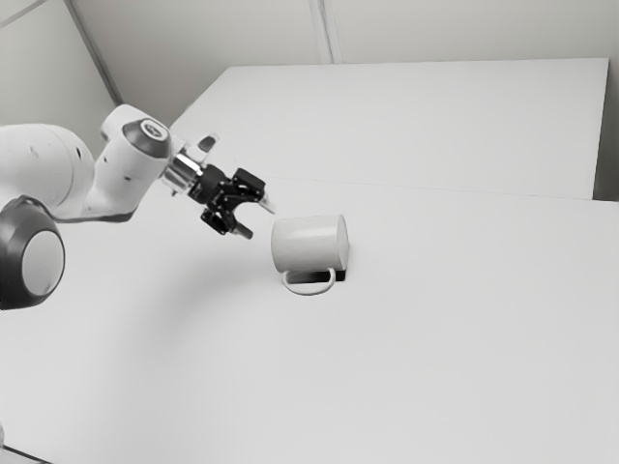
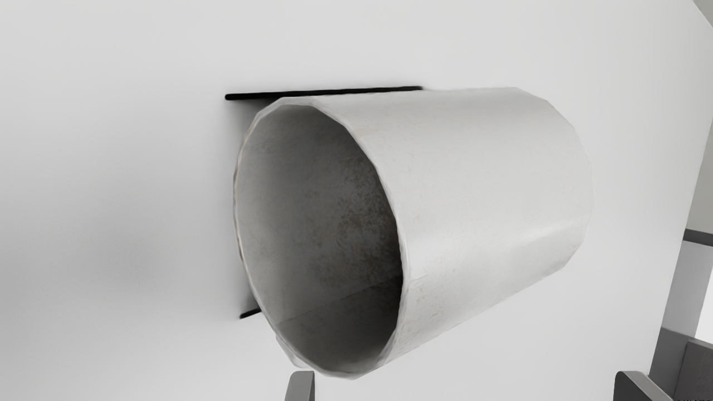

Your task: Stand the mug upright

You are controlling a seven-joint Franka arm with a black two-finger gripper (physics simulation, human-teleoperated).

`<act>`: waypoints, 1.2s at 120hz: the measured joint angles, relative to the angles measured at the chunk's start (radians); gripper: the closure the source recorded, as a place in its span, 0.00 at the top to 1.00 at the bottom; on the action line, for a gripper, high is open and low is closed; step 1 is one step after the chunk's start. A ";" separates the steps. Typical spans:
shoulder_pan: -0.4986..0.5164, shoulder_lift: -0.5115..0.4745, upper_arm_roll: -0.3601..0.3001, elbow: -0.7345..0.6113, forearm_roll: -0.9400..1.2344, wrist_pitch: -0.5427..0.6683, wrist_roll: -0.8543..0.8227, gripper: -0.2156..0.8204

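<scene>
We tagged the mug sideways on the table: exterior view caught its handle, wrist view its hollow inside. Table edge ran beyond mug's base, room between; gripper sat near mug, fingers apart.

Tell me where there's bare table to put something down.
Bare tabletop runs past the mug toward the exterior view's right, and below its handle toward that view's bottom edge. It's crowded where the open gripper hovers close beside the mug.
</scene>
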 joint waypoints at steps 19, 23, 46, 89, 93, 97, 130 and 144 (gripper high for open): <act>0.005 0.031 -0.013 -0.002 -0.049 0.001 0.031 0.77; 0.006 0.039 -0.014 -0.003 -0.063 -0.005 0.037 0.77; 0.001 0.077 -0.018 -0.003 -0.171 -0.058 0.064 0.77; -0.009 0.049 -0.052 0.002 -0.222 -0.079 0.094 0.72; -0.010 0.045 -0.058 0.004 -0.223 -0.078 0.096 0.69; -0.010 0.042 -0.063 0.005 -0.223 -0.074 0.097 0.66; -0.033 0.045 -0.086 0.012 -0.222 -0.039 0.092 0.32; -0.035 0.048 -0.091 0.012 -0.222 -0.028 0.086 0.20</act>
